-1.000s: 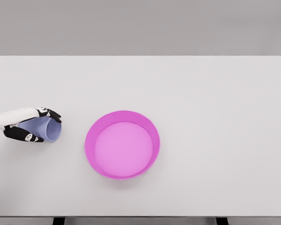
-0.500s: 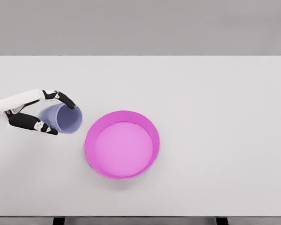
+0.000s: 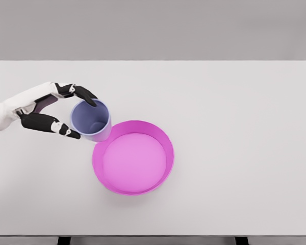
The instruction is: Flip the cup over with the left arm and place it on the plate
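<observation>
Left hand point(image 3: 51, 113) has carried cup point(image 3: 91, 120) to plate point(image 3: 133, 157) rim.

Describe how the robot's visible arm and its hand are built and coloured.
Only the left arm shows, entering from the left edge: a smooth white shell with rounded segments, no cables or sleeve visible. Its left hand has slender black fingers with white patches at the knuckle joints, giving a black-and-white banded look. The right arm is out of view.
</observation>
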